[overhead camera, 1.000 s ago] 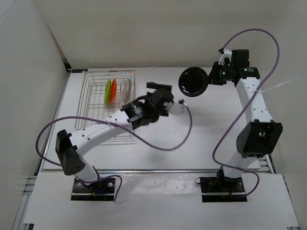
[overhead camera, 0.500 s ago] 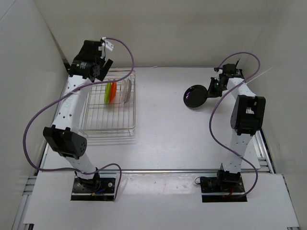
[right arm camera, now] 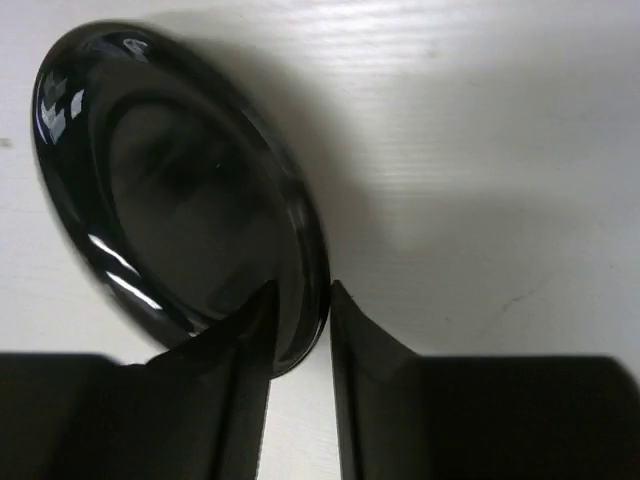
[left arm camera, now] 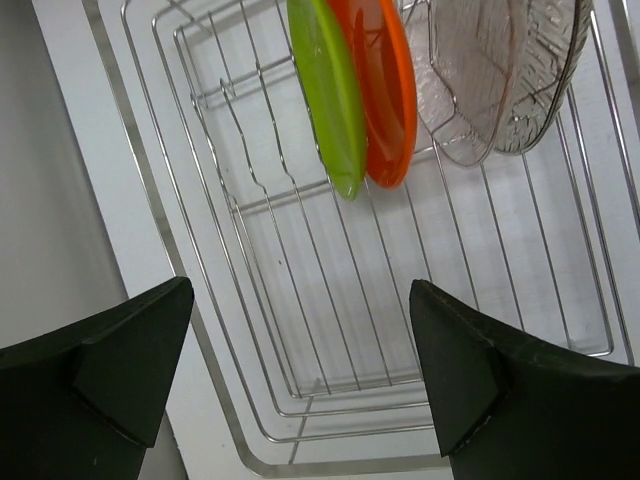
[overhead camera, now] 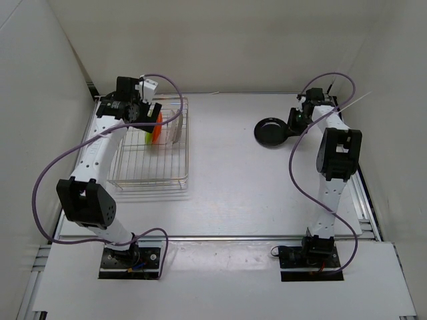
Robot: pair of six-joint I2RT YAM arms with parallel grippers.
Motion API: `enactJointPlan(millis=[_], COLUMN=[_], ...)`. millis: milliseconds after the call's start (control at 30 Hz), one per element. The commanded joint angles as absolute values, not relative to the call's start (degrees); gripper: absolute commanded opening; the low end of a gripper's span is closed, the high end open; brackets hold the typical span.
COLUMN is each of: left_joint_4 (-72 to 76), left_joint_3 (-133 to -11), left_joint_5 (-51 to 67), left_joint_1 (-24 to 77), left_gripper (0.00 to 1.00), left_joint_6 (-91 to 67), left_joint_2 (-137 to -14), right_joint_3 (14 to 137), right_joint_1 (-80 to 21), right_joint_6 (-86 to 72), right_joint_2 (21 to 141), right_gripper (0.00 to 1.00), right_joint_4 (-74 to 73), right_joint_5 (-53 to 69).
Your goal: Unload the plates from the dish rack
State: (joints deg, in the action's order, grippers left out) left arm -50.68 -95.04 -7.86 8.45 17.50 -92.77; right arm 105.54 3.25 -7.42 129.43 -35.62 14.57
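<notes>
Left claw first: mine hangs spread as wide as it goes, holding nothing, above the rack. Between its two dark fingertips my wrist view looks down through the bare wire floor. Farther on, plates stand on edge in the slots: the green plate, the orange plate right against it, then the clear plates overlapping one another. Only this view shows the moulded pattern in the clear ones. From overhead they are a pale patch beside the two colours.

My right claw is low at the far right of the worktop. Its fingers are a narrow slit apart, with the rim of the black plate between them. One finger looks to touch the rim, but whether they pinch it I cannot tell. The wrist view gives the plate's gloss and raised rim. Only the overhead view shows it out of the rack and well apart from it. Overhead also shows purple cables looping off both arms, and a white tag at my left wrist, too small to read.
</notes>
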Motion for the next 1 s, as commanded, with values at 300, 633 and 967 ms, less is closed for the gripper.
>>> enactJointPlan(millis=[300, 633, 967], left_joint_4=[-42.3, -41.0, -38.7], left_joint_3=[-88.6, -95.1, -102.5], left_joint_5=[5.5, 17.8, 16.7], left_joint_1=[0.6, -3.4, -2.9], left_gripper=[1.0, 0.96, 0.95], left_joint_6=[11.3, 6.7, 2.8], left_joint_2=[-85.2, -94.2, -106.1], right_joint_3=[106.1, 100.1, 94.7], right_joint_1=[4.5, 5.6, 5.1], right_joint_6=[-1.2, 2.6, 5.3], right_joint_2=[119.8, 99.8, 89.5], right_gripper=[0.78, 0.97, 1.0], right_joint_4=[-42.1, -48.0, -48.0], right_joint_5=[11.0, 10.6, 10.0])
